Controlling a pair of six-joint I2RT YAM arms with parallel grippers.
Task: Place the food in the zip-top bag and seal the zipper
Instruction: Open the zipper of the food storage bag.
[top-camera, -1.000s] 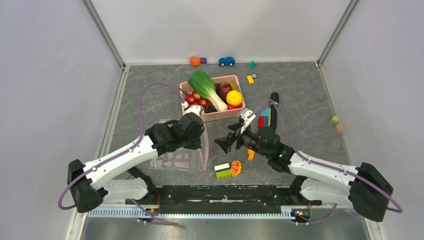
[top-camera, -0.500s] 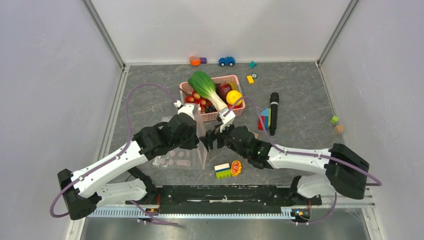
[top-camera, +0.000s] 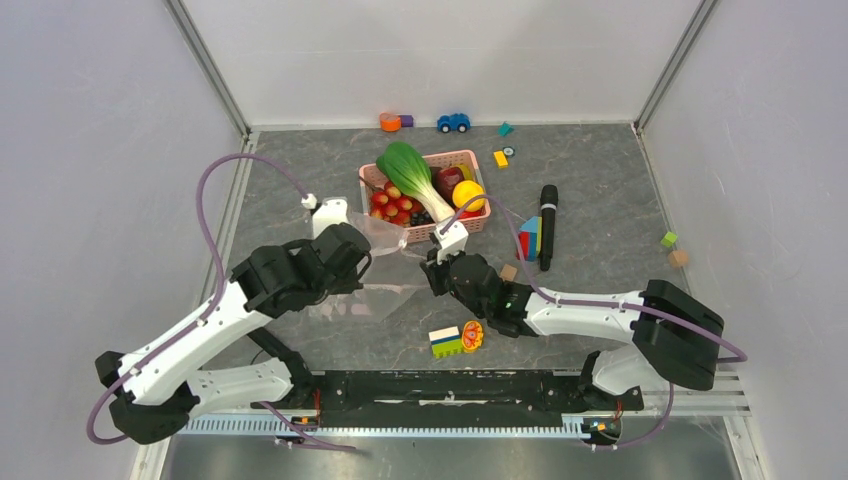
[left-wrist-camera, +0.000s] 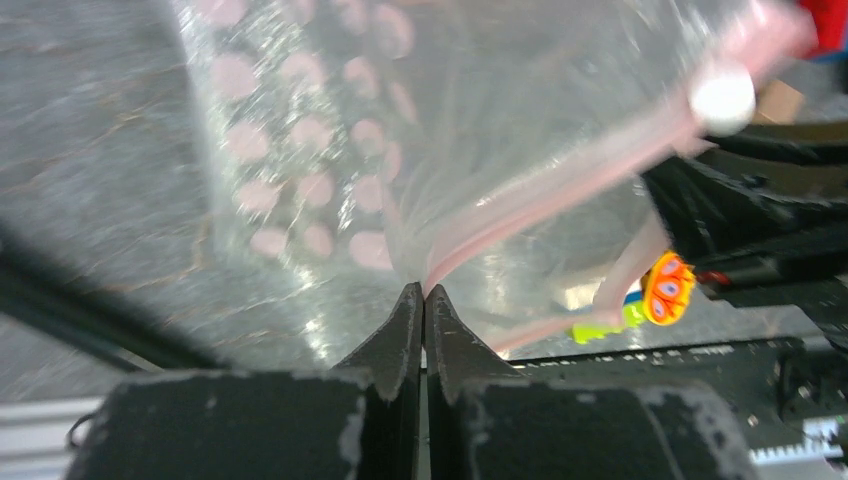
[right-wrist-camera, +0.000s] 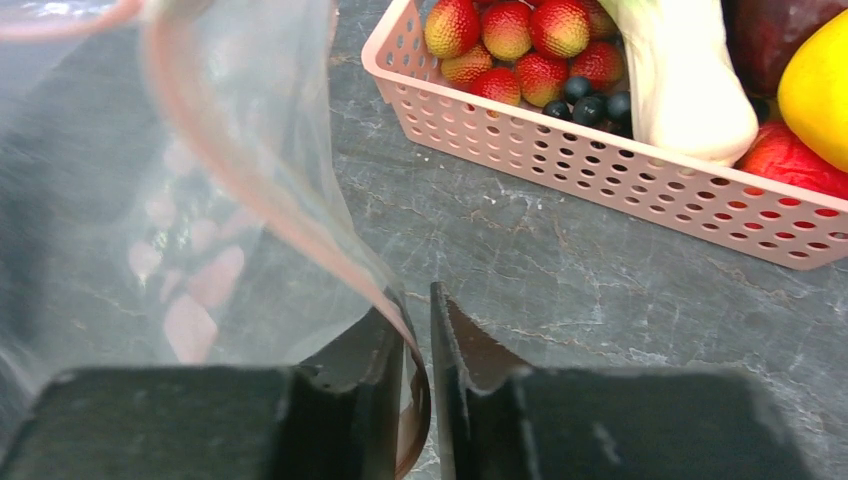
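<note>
The clear zip-top bag (top-camera: 390, 295) hangs stretched between my two grippers, just in front of the pink basket (top-camera: 440, 232). My left gripper (top-camera: 362, 262) (left-wrist-camera: 422, 290) is shut on one edge of the bag (left-wrist-camera: 330, 150), where the pink zipper (left-wrist-camera: 560, 190) strip runs off to the right. My right gripper (top-camera: 430, 268) (right-wrist-camera: 420, 305) is closed down on the other side, with the bag's (right-wrist-camera: 230, 200) pink strip between its fingers. The food lies in the basket (right-wrist-camera: 600, 150): bok choy (top-camera: 410, 170), citrus (top-camera: 468, 195), strawberries (right-wrist-camera: 520, 40), dark berries (right-wrist-camera: 590, 100) and a dark apple (top-camera: 448, 178).
A black microphone (top-camera: 548, 225) and stacked coloured blocks (top-camera: 528, 238) lie right of the basket. A block stack (top-camera: 445, 342) and an orange flower toy (top-camera: 471, 335) sit near the front edge. A blue car (top-camera: 453, 122) and small toys line the back wall.
My right gripper has moved left to the bag and closed on its mouth edge. The left arm has pulled left with its edge, spreading the bag between them.
</note>
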